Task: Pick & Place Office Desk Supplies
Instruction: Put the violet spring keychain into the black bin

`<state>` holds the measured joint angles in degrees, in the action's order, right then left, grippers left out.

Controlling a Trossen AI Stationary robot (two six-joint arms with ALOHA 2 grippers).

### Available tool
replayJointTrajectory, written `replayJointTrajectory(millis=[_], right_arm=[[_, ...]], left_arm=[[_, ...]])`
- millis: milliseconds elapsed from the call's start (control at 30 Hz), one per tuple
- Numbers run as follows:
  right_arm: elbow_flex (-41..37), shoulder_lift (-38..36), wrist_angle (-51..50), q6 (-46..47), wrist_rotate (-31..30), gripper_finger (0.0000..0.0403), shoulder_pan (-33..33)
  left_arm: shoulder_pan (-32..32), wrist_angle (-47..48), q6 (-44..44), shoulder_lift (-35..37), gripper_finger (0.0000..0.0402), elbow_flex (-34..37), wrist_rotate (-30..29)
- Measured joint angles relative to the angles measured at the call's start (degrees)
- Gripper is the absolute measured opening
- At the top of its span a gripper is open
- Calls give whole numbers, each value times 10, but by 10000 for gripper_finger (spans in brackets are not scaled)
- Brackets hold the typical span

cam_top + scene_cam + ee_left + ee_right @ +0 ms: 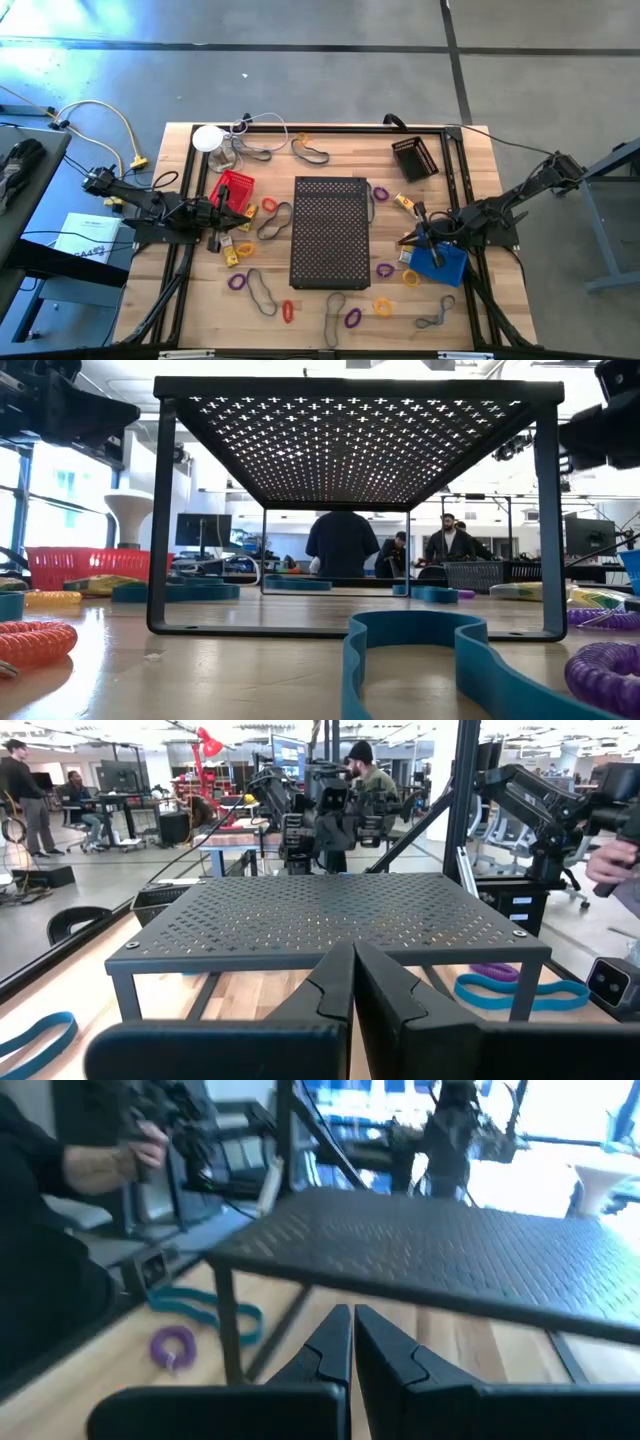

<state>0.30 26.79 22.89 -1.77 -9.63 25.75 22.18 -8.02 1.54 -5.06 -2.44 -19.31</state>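
While loops (383,270) litter the table, both closed jaws hover well above them

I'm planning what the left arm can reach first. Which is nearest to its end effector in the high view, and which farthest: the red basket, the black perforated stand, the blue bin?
From the left end effector, shut:
1. Red basket, just beyond it on the left side.
2. Black perforated stand, mid-table.
3. Blue bin, far right, under the right arm.
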Motion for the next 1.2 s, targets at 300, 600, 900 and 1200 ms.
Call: replayJointTrajectory(millis=[300, 600, 900, 1200], right_arm=[[3, 1, 82, -118, -87, 4, 0], [162, 34, -190, -67, -245, 4, -4], [321, 178, -569, 278, -224, 10, -92], [324, 307, -553, 267, -146, 140, -243]], left_arm=[[0, 0, -6, 0, 2, 0, 0], [0, 0, -56, 0, 2, 0, 0], [0, -1, -78, 0, 2, 0, 0], [0, -2, -75, 0, 2, 0, 0]])
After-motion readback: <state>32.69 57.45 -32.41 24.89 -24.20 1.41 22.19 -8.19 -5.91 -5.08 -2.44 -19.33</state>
